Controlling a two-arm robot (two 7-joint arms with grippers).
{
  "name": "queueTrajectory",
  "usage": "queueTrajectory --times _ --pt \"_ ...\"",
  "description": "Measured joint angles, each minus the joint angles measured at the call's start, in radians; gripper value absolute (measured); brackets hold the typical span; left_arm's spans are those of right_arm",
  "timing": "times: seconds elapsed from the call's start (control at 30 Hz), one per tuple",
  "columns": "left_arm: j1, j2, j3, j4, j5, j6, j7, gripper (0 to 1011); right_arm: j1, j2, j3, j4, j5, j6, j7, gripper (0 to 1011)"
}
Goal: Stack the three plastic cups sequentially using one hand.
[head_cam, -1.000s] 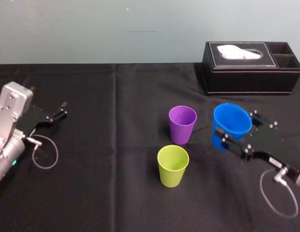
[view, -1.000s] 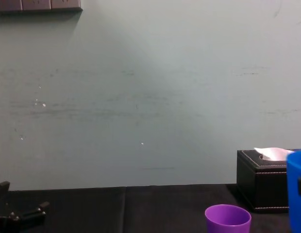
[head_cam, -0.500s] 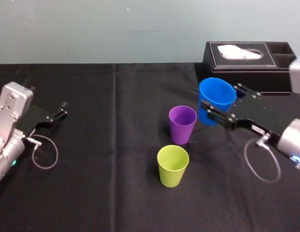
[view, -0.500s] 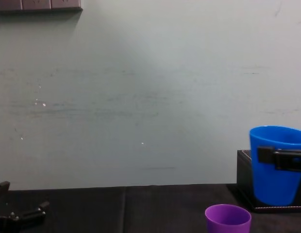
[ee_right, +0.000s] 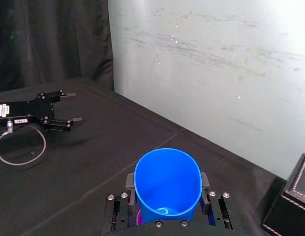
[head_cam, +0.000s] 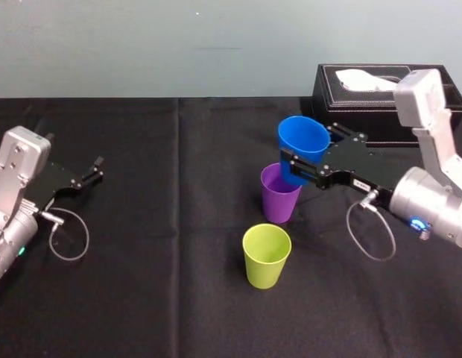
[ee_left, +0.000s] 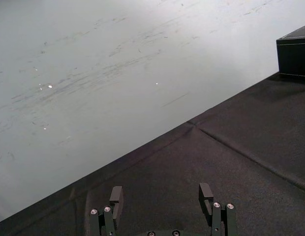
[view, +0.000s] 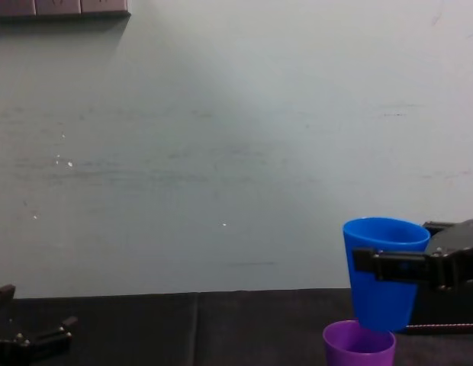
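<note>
Head view has my right gripper (head_cam: 313,155) reaching in from the right over the middle of the surface (head_cam: 156,261), clamped across the blue cup (head_cam: 299,148) a little below its rim. So this is the first stacking step, blue going onto the purple cup (head_cam: 278,203). From the chest view the blue base hangs right at the purple rim, a touch toward my right of its centre, and I cannot tell whether it has dipped inside. Next move, as I judge it: ease left until the two mouths line up, hold the blue one upright, lower it straight down until it seats, and only then let go. Come down off-centre and that light purple tumbler could tip or skid. The yellow-green cup (head_cam: 266,257) stands alone, nearer to me and just apart from the purple one, untouched, so by my count the job is in its early part. Now the room: a pale, scuffed wall (view: 221,152) runs across the back, and the surface in front of it wears a black cloth with a crease down the middle. A black tissue box (head_cam: 380,112) sits at the far right, behind my working arm. My left gripper (head_cam: 97,169) is parked at the left side, fingers spread wide, holding nothing.
</note>
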Motion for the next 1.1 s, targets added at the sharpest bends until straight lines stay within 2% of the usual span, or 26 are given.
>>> queueTrajectory --times 0.13,0.47,1.1 --pt "0.0 0.0 0.0 0.0 0.0 0.0 0.0 1011 0.02 -0.018 -0.02 0.042 0.005 -0.014 0.011 724" --pt "0.0 0.0 0.0 0.0 0.0 0.0 0.0 1011 0.047 -0.032 -0.052 0.072 -0.004 -0.026 0.014 724" --pt "0.0 0.0 0.0 0.0 0.0 0.0 0.0 1011 0.07 -0.057 -0.074 0.121 -0.034 -0.036 0.003 724"
